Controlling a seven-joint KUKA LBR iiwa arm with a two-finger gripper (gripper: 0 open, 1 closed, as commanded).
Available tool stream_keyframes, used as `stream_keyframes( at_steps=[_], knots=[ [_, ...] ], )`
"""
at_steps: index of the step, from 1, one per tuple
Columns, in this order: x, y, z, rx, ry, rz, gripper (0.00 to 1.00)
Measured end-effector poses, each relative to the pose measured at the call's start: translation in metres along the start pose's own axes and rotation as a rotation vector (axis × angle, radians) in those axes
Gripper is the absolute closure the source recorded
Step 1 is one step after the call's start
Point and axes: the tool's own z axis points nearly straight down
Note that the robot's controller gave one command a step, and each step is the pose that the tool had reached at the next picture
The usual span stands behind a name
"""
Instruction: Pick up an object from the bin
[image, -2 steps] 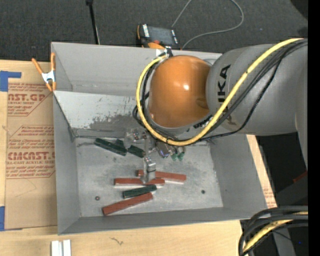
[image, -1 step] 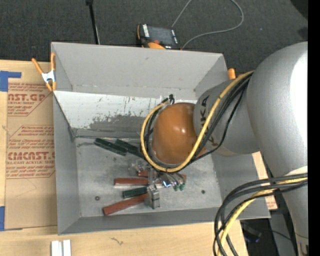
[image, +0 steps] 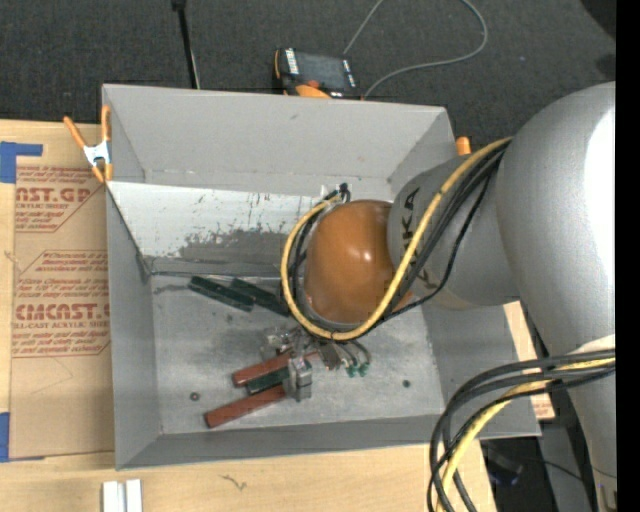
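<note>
My gripper (image: 296, 372) is low in the bin's front middle, under the arm's orange cover. It is down at the head end of a red-brown handled tool (image: 250, 392), whose two handles splay out to the front left on the bin floor. A dark green handled tool (image: 232, 291) lies to the back left of the gripper, near the foot of the bin's rear slope. Just right of the gripper sits a small green piece (image: 357, 370).
The arm, with its yellow-and-black cables, covers the bin's right half. The bin's walls slope steeply at the back and left, and bare floor shows at the front left.
</note>
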Motion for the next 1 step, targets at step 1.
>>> stream_keyframes(
  at_steps=[1],
  knots=[
    [0.0173, 0.0158, -0.1395, 0.002, -0.008, -0.019, 1.0]
  ],
)
